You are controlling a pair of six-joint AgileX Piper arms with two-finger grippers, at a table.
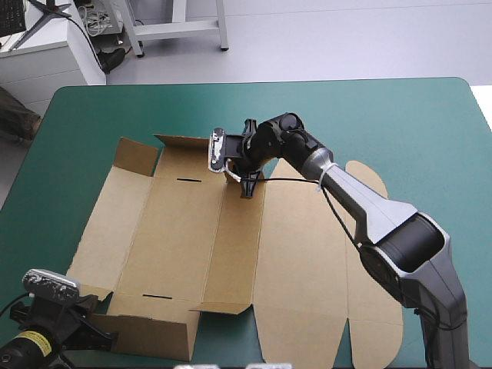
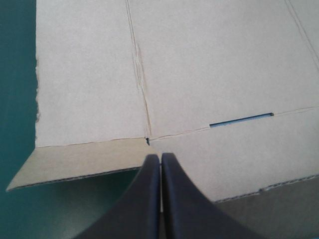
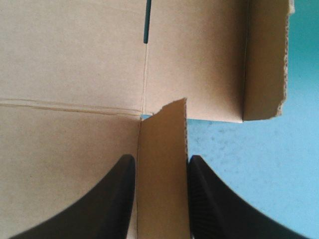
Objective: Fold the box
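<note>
- Under both grippers lies the teal-green table cover point(image 1: 400, 115). Bare cover shows beside each gripper, off the board's edge.
- The brown box point(image 1: 192, 231) is a cut sheet spread beneath and ahead of both grippers. It is mostly flat. The lid panel with rounded tabs lies flat behind the right gripper, under that arm. Short walls stand up along the far and near edges of the middle panels.
- The right gripper point(image 3: 159, 164) is at the box's far edge, about mid-sheet. Its black fingers point(image 3: 114, 199) stand apart, not clamped. An upright flap point(image 3: 162, 144) sits between them and fills the gap, its top edge just ahead of the tips. Contact with the pads cannot be told.
- The left gripper point(image 2: 160, 158) is at the box's near-left corner. Its fingers point(image 2: 142, 204) are pressed together in one pointed arch with no board between them. The tips are just short of the point where the creases meet.
- An edge strip point(image 2: 75, 162) beside the left tips bends off the flat panel at its crease, corrugated edge showing.
- The near slot point(image 2: 241, 119) is ahead of the left gripper and off to one side.
- The far slot point(image 3: 146, 20) is well ahead of the right gripper, in line with a crease.
</note>
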